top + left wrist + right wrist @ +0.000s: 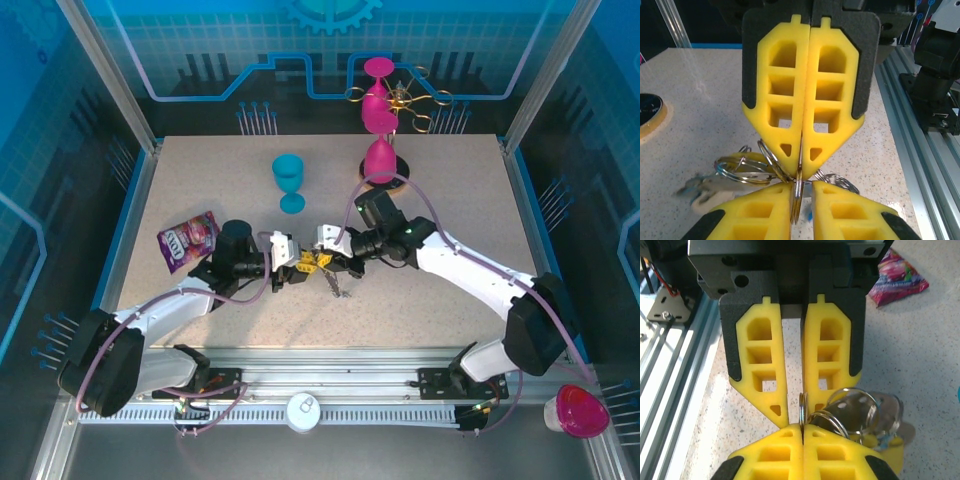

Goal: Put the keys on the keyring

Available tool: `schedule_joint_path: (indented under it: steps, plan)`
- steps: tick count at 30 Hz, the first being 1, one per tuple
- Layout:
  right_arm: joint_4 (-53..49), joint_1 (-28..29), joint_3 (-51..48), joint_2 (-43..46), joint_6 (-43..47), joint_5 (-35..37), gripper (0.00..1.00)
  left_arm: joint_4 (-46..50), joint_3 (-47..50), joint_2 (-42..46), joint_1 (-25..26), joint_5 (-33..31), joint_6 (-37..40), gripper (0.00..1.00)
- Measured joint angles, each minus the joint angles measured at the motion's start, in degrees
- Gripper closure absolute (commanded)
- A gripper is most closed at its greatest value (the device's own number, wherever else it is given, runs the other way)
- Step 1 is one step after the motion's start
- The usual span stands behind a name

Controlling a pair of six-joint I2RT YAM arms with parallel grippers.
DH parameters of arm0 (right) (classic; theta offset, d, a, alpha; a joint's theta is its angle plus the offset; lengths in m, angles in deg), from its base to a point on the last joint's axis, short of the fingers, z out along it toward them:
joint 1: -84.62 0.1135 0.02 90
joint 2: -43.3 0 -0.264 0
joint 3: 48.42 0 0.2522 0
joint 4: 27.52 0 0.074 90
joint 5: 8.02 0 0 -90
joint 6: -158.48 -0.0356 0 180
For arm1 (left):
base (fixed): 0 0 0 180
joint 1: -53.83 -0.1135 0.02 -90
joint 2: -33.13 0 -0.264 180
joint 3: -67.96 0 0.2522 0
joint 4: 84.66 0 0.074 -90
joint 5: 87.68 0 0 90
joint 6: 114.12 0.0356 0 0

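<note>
1. While both arms reach inward from the near corners, the top view has the left tool (300, 263) and the right tool (320, 263) meeting tip to tip at mid-worktop (450, 190). Both forearms are low and the right wrist is bent back leftward. The keys (339, 286) sit just on the near side of the right tool. A blue goblet (289, 181) stands behind the tools, apart from them. A purple packet (188, 240) lies beside the left arm. Bare worktop spreads to the right.
2. The left wrist view resolves the meeting point. The keyring (797, 197) stands edge-on in the gap between the left tool's slightly parted fingers (850, 220), released rather than pinched. Opposite, the right tool's pads press together at the ring's top. Further rings (742, 167) and a blurred key hang to the left above the worktop.
3. The right wrist view shows the right tool clenched, its seam closed on the keyring's lower edge. The left tool opposite shows a gap. Keys and rings bunch to the right, against a finger, and the rail (670, 390) runs along the left.
</note>
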Motion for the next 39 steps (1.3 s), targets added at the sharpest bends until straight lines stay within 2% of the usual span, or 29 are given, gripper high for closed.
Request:
schedule_joint_path:
  steps: [12, 16, 19, 20, 21, 22, 24, 31, 39]
  plan:
    - [-9.2, 3.5, 5.6, -3.3, 5.5, 7.8, 1.0, 9.4, -3.0, -0.9, 0.1, -0.6, 3.1, 0.88]
    - [-11.8, 4.0, 7.6, -4.3, 6.7, 9.1, 1.0, 11.4, -3.4, -1.3, 0.1, -0.6, 4.5, 0.99]
    - [-12.3, 4.0, 8.0, -4.5, 6.9, 9.0, 1.0, 12.0, -3.5, -1.3, 0.1, -0.6, 5.2, 1.0]
    - [-12.2, 4.0, 7.9, -4.5, 6.6, 8.8, 0.98, 12.0, -3.5, -1.3, 0.1, -0.6, 5.5, 1.0]
    - [-11.9, 3.8, 7.7, -4.4, 6.1, 8.5, 0.88, 12.0, -3.5, -1.3, 0.1, -0.6, 5.5, 1.0]
    - [-10.9, 3.4, 7.0, -4.1, 5.4, 7.7, 0.81, 11.8, -3.5, -1.3, 0.1, -0.6, 5.5, 1.0]
    - [-7.7, 2.2, 4.2, -2.5, 3.5, 4.9, 0.74, 10.6, -3.5, -1.3, 0.1, -0.8, 5.5, 1.0]
    - [6.3, -1.7, -7.2, 3.5, -5.7, -3.6, 0.74, 1.5, -0.7, -0.9, 0.2, -0.8, 2.5, 1.0]
    - [14.6, -1.6, -12.3, 3.6, -12.2, -2.6, 0.77, -6.5, 1.3, -0.9, 0.2, -0.8, -1.4, 1.0]
